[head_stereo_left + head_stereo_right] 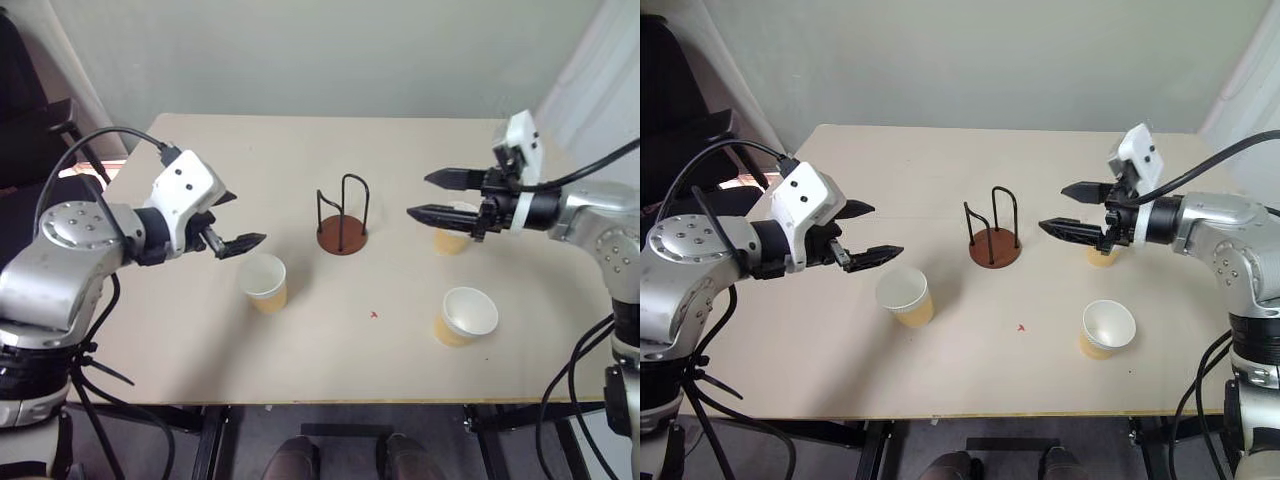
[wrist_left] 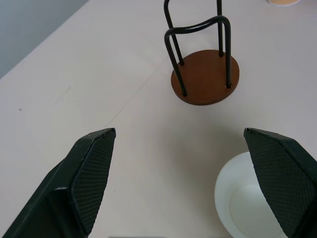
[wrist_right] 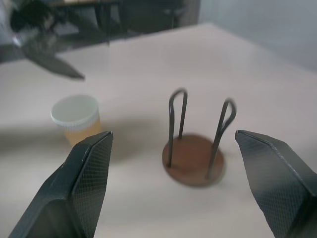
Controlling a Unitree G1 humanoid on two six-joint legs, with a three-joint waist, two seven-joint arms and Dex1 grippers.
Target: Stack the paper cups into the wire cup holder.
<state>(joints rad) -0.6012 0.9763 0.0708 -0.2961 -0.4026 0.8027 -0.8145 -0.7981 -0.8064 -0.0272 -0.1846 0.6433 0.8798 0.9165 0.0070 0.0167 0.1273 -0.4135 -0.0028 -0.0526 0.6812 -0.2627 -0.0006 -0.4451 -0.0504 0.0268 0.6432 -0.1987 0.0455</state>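
Head view: wire cup holder [image 1: 342, 221] is standing empty mid-table [image 1: 300, 360]. Three paper cups are sitting upright: one [image 1: 264, 281] near-left of holder, one [image 1: 465, 316] near-right, one [image 1: 451, 238] right of holder, partly hidden behind right gripper [image 1: 432, 196]. Left gripper [image 1: 232, 222] is being held wide open above the left cup, nothing gripped; right gripper likewise wide open, empty.
Left wrist: holder [image 2: 204, 74] is showing between spread fingers [image 2: 89, 173], cup rim [image 2: 242, 198] beside one.
Right wrist: holder [image 3: 193, 148] is being framed by spread fingers [image 3: 89, 183], cup [image 3: 77, 119] beyond
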